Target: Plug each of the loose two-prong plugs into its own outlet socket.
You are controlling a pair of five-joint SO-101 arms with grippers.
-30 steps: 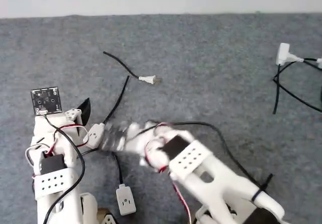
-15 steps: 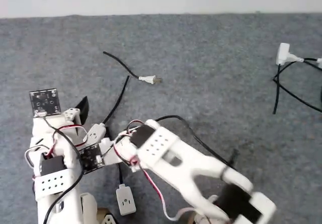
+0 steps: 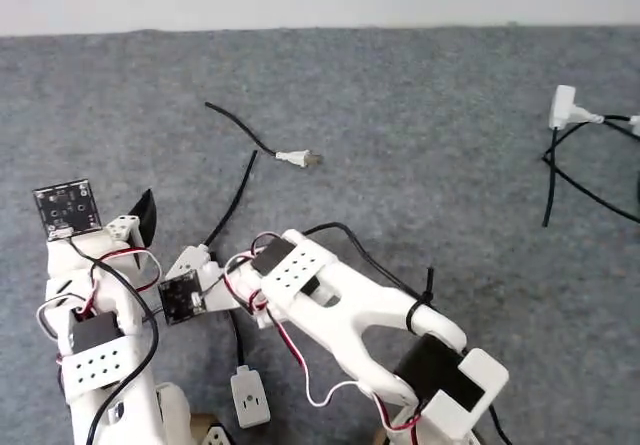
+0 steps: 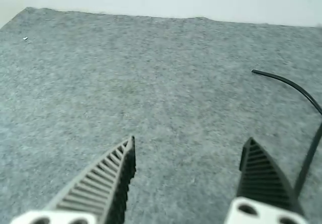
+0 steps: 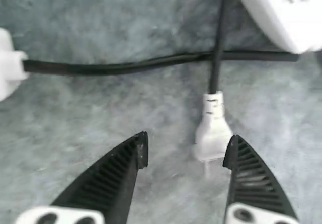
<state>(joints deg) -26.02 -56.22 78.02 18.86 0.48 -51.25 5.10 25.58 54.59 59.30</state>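
- White two-prong plug (image 5: 212,133) lay on the grey felt mat (image 5: 100,27) between the partly open, empty jaws of the right gripper (image 5: 188,143), just beside one finger.
- Left gripper (image 4: 190,143) hung wide open, holding nothing.
- Farther off, a second small white plug (image 3: 297,158) on a black cord (image 3: 245,125) lay loose.

Plug (image 3: 297,158) on grey carpet (image 3: 420,105), socket (image 3: 249,396) well apart

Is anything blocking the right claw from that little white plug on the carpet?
Nothing visible does. The right claw is open, and the white plug lies on the carpet right inside its opening.
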